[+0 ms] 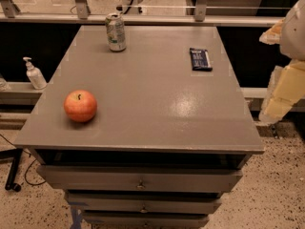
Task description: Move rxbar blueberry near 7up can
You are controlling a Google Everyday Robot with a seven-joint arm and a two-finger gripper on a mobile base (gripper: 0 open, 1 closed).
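The rxbar blueberry [200,59] is a dark navy wrapper with pale lettering. It lies flat near the back right of the grey table top [152,104]. The 7up can [116,32] is silver-white with green markings and slightly dented. It stands upright near the table's back edge, left of centre, well apart from the bar. My gripper [280,99] shows as pale cream parts at the right edge of the view. It is off the table's right side, to the right of the bar and nearer the camera, touching nothing.
A red-orange apple [80,106] sits on the table's front left. A white pump bottle [34,74] stands on a ledge left of the table. Drawers [140,180] run below the top. A rail and glass wall stand behind.
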